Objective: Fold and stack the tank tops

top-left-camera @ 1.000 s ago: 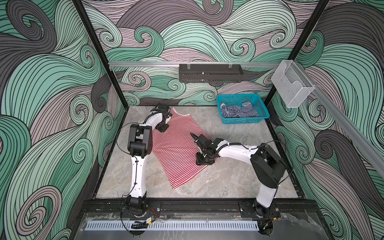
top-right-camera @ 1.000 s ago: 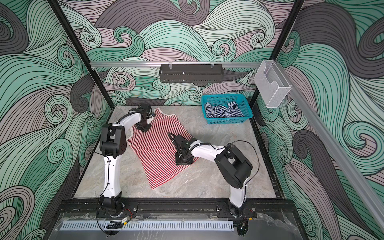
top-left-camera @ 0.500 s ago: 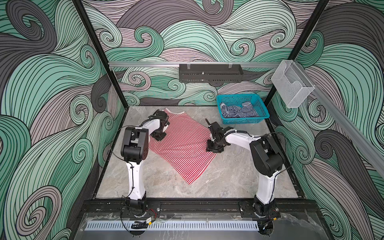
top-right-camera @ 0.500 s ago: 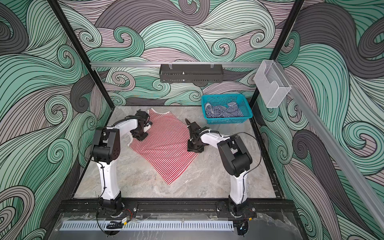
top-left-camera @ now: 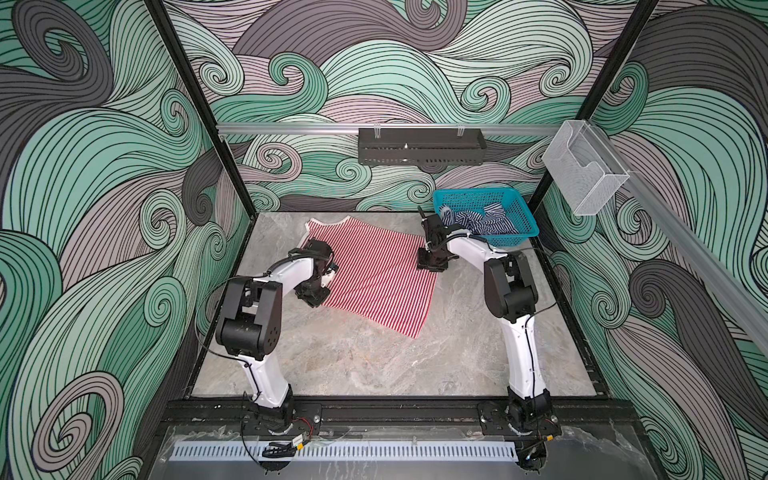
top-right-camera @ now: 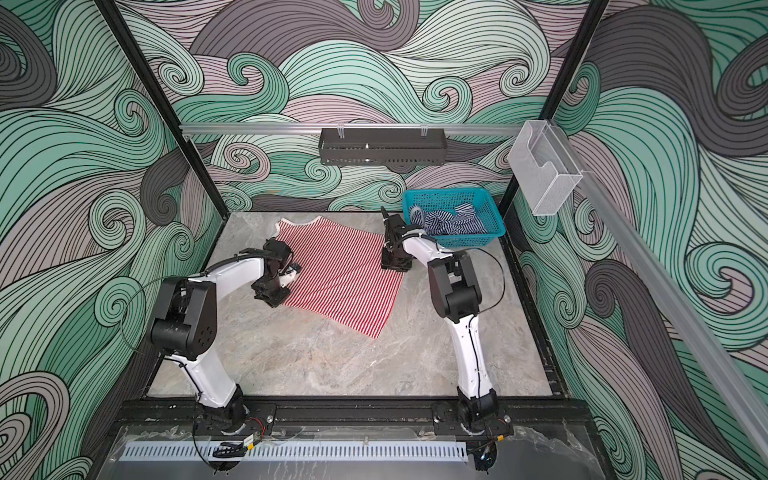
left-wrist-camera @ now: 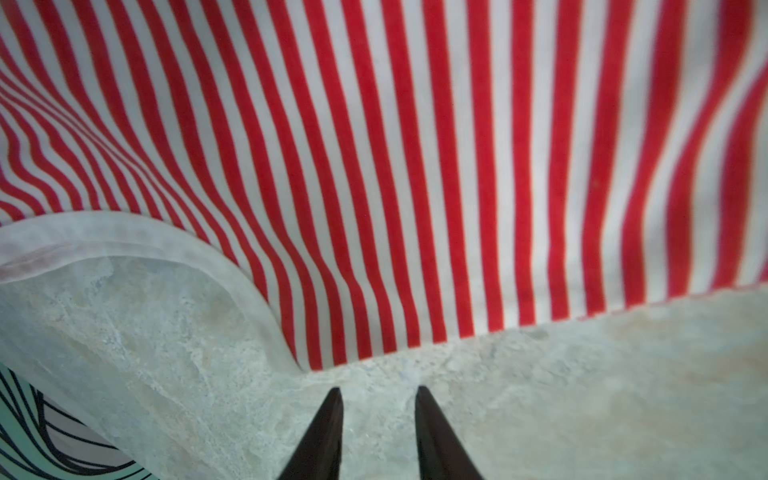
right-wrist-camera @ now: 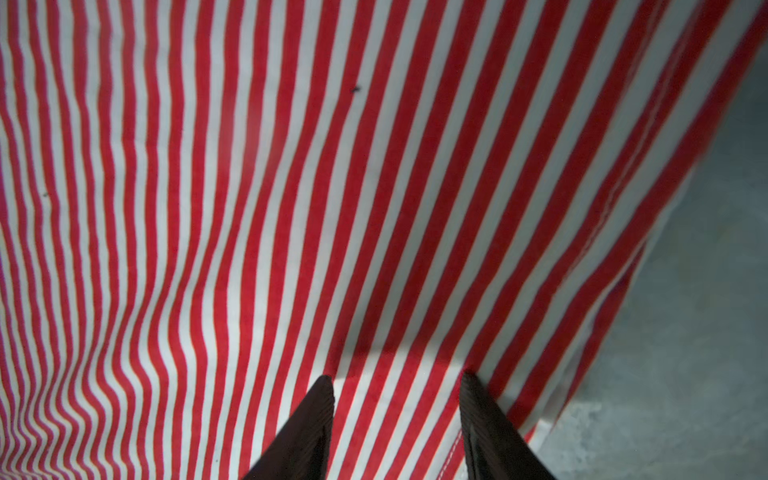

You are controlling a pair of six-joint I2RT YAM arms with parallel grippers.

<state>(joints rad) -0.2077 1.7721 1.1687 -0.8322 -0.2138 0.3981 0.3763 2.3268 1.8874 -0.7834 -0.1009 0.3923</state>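
Grey marble counter (top-left-camera: 374, 365) under me, swirly green walls all round, and the red-and-white tank top (top-left-camera: 374, 274) lies spread flat toward the back. Neckline at the far left, hem corner pointing near and right: that's its long axis, a diagonal across the counter. Now my left hand (top-left-camera: 314, 296) is at the top's near-left edge, and my right hand (top-left-camera: 432, 266) is on the opposite edge, just beside the teal basket (top-left-camera: 509, 240). One hand on each long side, then, so the fold, I reckon, goes across between them.

Left wrist view: fingers (left-wrist-camera: 326, 432) parted a little, bare counter between them, the striped edge and the curve of pale trim (left-wrist-camera: 166, 237) just ahead. Released, gripping nothing. Right wrist view: jaws wider apart, tips down over the stripes, flat cloth showing between them. Released too, though whether the tips press on the fabric I cannot tell.

The left is off the cloth, so I judge it must slide forward to that edge first. And the navy-and-white tank top (top-left-camera: 478, 222) lies crumpled in the basket, nearer the right hand
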